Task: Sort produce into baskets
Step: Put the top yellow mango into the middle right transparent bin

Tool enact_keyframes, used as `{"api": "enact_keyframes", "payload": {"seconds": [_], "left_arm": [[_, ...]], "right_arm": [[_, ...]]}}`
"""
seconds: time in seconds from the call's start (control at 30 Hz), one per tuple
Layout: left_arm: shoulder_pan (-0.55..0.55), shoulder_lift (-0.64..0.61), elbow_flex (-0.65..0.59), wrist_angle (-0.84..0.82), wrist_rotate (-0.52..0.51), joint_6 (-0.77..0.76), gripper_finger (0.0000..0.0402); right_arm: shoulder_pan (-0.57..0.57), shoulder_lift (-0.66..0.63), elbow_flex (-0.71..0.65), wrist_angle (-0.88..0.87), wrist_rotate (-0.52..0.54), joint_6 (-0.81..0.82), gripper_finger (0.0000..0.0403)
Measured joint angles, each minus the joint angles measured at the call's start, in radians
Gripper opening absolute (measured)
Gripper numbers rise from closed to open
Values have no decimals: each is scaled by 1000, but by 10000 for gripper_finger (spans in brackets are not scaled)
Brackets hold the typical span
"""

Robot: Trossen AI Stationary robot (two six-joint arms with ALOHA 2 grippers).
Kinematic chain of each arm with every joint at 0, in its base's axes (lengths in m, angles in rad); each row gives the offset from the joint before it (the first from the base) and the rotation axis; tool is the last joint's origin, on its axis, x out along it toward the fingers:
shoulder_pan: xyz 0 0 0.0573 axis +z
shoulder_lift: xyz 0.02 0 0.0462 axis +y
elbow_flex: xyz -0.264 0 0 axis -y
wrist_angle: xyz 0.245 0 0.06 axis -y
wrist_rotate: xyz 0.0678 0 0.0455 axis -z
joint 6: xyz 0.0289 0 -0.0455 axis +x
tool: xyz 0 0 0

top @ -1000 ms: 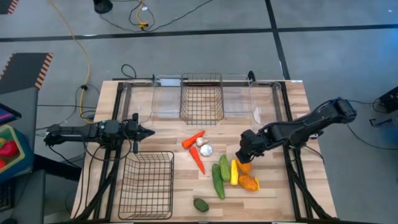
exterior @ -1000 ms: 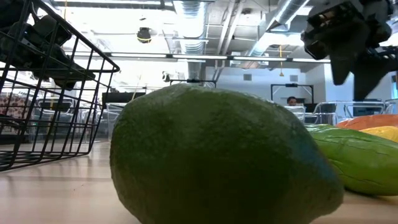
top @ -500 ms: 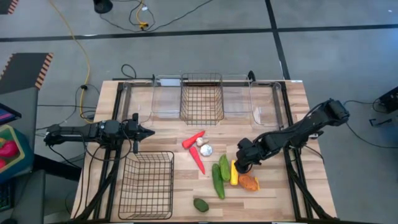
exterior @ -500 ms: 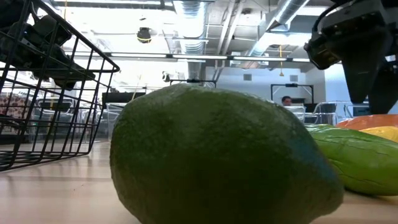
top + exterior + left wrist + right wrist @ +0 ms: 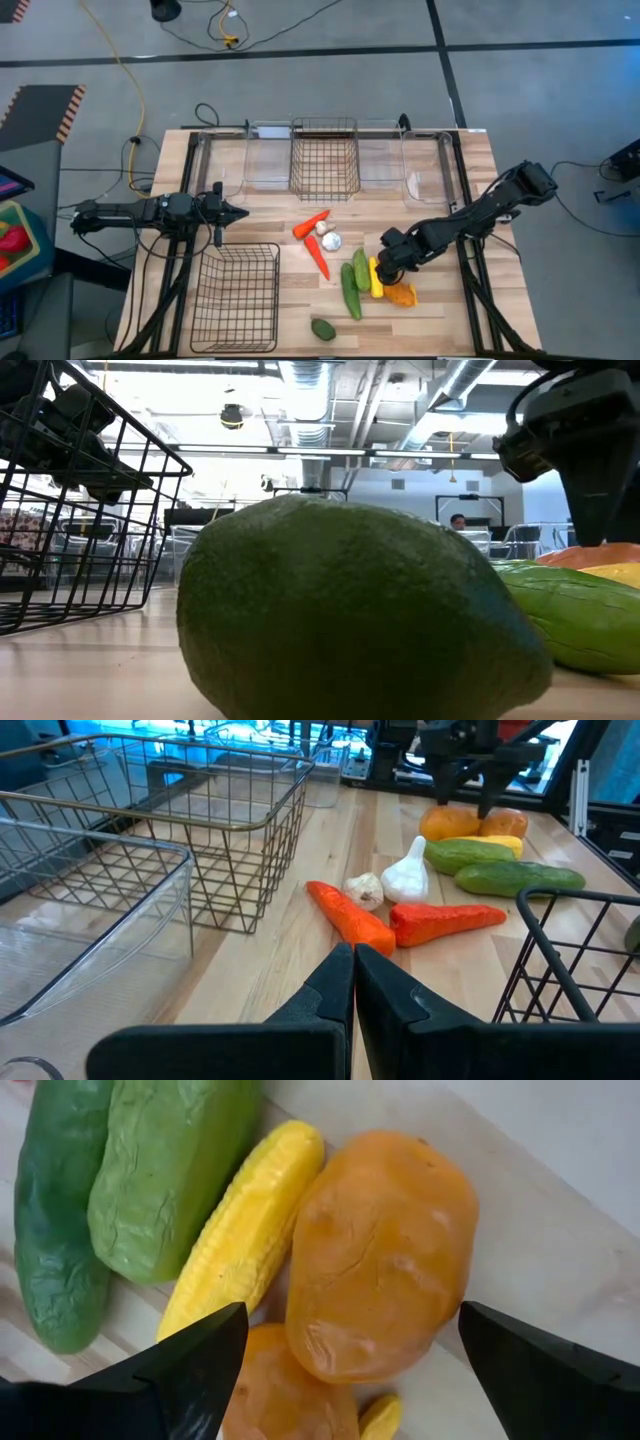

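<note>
My right gripper (image 5: 384, 268) is open, pointing down over the produce pile at the table's near right. In the right wrist view its fingers (image 5: 352, 1315) stand on either side of an orange fruit (image 5: 380, 1255) without visibly touching it. Beside that fruit lie the yellow corn cob (image 5: 240, 1230), two green cucumbers (image 5: 170, 1160), a second orange fruit (image 5: 290, 1390) and a tiny yellow piece (image 5: 380, 1415). Two carrots (image 5: 316, 240) and two garlics (image 5: 328, 236) lie at mid-table. The avocado (image 5: 323, 329) rests near the front edge. My left gripper (image 5: 240, 212) is shut and empty at the left.
A wire basket (image 5: 324, 158) stands at the far middle between clear bins (image 5: 265, 160) (image 5: 425, 165). A second wire basket (image 5: 236, 297) stands at the near left, just below my left gripper. Bare wood lies between the carrots and the far basket.
My right gripper has moved toward the table's near edge and down, from just beyond the orange fruits to directly over them, staying open. The produce has not moved.
</note>
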Motion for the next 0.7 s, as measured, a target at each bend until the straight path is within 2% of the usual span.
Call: {"api": "enact_keyframes", "payload": {"seconds": [0.13, 0.47, 0.7], "left_arm": [[0, 0, 0, 0, 0, 0, 0], [0, 0, 0, 0, 0, 0, 0], [0, 0, 0, 0, 0, 0, 0]], "right_arm": [[-1, 34, 0, 8, 31, -28, 389], [-2, 125, 0, 39, 33, -56, 389], [-2, 130, 0, 35, 36, -55, 382]]}}
